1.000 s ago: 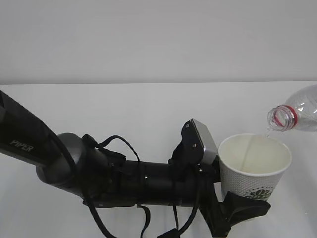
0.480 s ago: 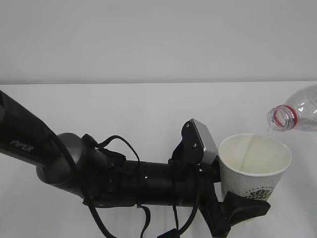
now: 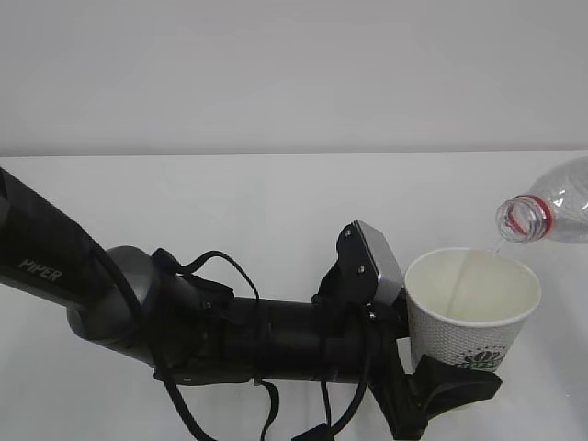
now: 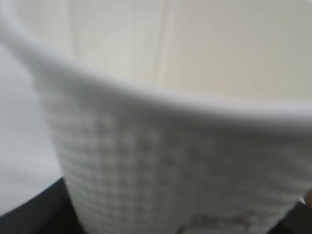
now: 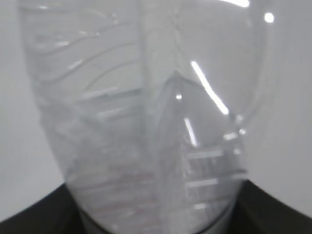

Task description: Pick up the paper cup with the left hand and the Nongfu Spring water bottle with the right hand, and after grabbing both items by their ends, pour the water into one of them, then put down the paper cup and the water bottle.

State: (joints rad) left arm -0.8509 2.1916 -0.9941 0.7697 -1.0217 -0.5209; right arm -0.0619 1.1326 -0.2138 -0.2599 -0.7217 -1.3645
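Tilted bottle [image 3: 551, 209] trickles water [image 3: 497, 245] into the upright cup [image 3: 471, 312].

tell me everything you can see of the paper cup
The paper cup is white with a rolled rim, a finely dimpled outer wall and a dark emblem low on its side. It stands upright and open, gripped near its base by the left gripper. A thin stream of water falls into it from the tilted bottle above its right rim.

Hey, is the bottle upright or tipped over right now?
Tipped. The bottle lies nearly sideways, its open mouth angled down over the cup, with a thin stream of water falling from it.
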